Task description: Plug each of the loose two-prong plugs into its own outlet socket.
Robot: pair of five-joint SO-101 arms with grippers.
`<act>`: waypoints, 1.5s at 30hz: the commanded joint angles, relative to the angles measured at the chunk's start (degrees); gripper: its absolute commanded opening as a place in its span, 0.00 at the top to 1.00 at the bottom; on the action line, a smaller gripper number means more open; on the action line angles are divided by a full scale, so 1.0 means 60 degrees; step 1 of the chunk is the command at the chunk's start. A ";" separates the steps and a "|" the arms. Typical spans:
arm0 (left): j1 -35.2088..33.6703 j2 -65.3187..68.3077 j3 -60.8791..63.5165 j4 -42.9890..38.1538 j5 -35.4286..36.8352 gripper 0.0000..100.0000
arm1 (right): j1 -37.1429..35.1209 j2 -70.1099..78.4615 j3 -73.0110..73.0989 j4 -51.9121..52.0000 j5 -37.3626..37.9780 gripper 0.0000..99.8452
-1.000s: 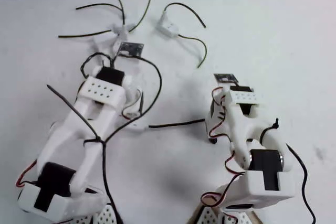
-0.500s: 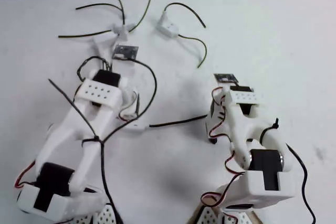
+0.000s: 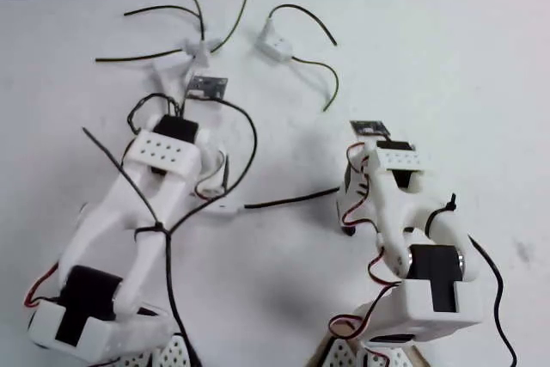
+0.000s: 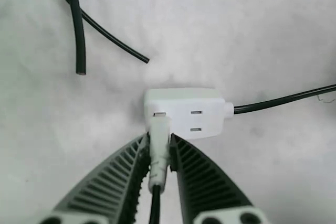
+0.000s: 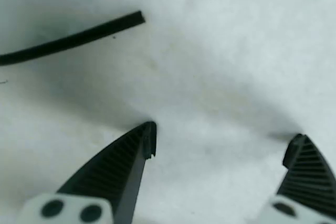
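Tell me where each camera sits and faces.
High view: fixed overhead, facing down at the table; left arm, right arm show.
Left wrist view: on that wrist, facing the outlet; left gripper clamps a plug.
Right wrist view: on that wrist, facing table and cord end; right gripper open.
Shared: high and left wrist views show that outlet.

- High view: I look from a fixed spot overhead, steeply down on the white table (image 3: 481, 58). The arm bases sit at the near edge.
- Left wrist view: rides close over the tabletop, facing along the left gripper (image 4: 159, 142) to the plug (image 4: 158, 128) and outlet socket (image 4: 202, 111).
- Right wrist view: nearer still, facing down between the fingers of the right gripper (image 5: 226, 136).
- Shared: the black cord (image 4: 283, 99) (image 3: 288, 202) (image 5: 73, 38) off the socket shows in all three.
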 commanded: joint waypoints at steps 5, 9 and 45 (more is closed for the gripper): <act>0.0081 0.1985 -0.0234 -0.0454 -0.0249 0.98 | 0.0271 0.0007 0.0000 -0.0315 -0.0059 0.62; 0.0022 0.2718 -0.0791 -0.0440 -0.0234 0.98 | 0.0271 0.0007 0.0000 -0.0315 -0.0059 0.62; -0.1062 -0.1941 -1.0608 0.4674 -0.2271 0.80 | -0.0139 0.0007 0.0000 -0.0725 -0.0044 0.62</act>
